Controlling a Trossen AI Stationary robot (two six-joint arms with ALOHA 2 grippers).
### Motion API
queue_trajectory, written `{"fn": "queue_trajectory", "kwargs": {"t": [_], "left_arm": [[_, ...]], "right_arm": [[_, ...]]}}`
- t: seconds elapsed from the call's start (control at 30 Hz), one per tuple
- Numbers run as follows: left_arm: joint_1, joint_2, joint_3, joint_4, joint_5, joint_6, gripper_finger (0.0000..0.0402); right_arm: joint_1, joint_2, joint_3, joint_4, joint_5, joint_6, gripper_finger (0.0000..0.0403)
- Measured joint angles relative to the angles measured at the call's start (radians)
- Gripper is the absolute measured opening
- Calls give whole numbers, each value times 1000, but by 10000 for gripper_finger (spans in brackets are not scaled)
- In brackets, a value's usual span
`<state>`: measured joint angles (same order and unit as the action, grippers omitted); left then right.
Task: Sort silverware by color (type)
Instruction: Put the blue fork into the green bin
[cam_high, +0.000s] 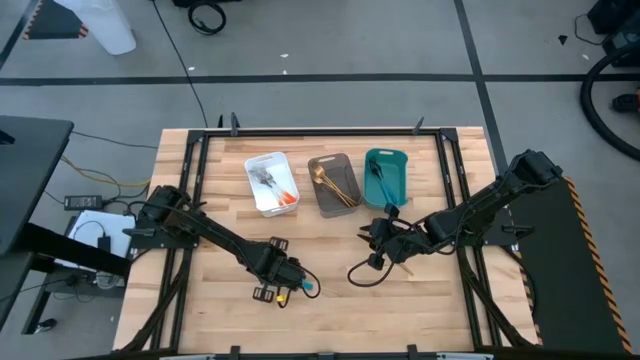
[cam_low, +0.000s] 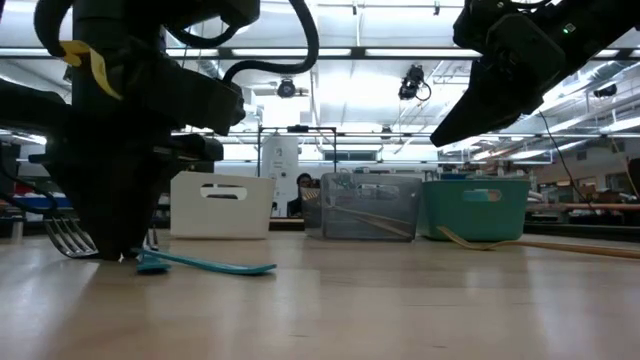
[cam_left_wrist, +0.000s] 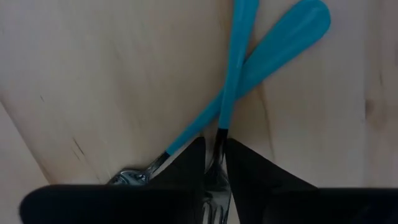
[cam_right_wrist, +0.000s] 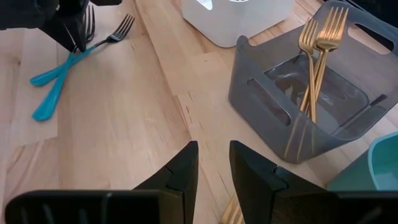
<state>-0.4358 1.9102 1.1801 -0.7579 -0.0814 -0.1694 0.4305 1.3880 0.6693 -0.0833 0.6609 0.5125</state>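
Two teal-handled forks (cam_left_wrist: 249, 68) lie crossed on the bare wood near the table's near edge (cam_high: 303, 288). My left gripper (cam_left_wrist: 216, 163) is down on them, closing on one fork. In the low view a teal handle (cam_low: 215, 266) lies flat on the table beside that gripper. My right gripper (cam_right_wrist: 214, 163) hangs open above the table near the grey bin and holds nothing. A gold piece (cam_low: 480, 241) lies on the table by the teal bin. Gold forks (cam_right_wrist: 317, 56) lean against the grey bin's wall. My left gripper is closing on one teal fork at its metal neck (cam_left_wrist: 221, 138), just below the end of the teal handle, between the two fingers. The fingers come from above, pointing down, and lie across the fork. The fork rests on the table, its handle crossing the other fork's handle.
Three bins stand in a row at the far side: white (cam_high: 270, 183) with orange-handled pieces, grey (cam_high: 333, 184) with gold ones, teal (cam_high: 387, 177) with teal ones. A black cable loops above the wood (cam_high: 365, 270) by the right gripper. Bare wood lies between the arms.
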Motion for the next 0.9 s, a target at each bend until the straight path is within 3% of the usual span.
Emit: {"fn": "queue_trajectory", "kwargs": {"t": [0.27,0.63,0.9], "left_arm": [[-5,3,0,11,-2,21,16],[-33,11,96,-137,-58,40,16],[-35,8,192,-228,-228,91,16]], "right_arm": [[0,0,0,0,0,0,103],[-1,0,0,4,0,7,103],[0,0,0,51,-29,8,103]]}}
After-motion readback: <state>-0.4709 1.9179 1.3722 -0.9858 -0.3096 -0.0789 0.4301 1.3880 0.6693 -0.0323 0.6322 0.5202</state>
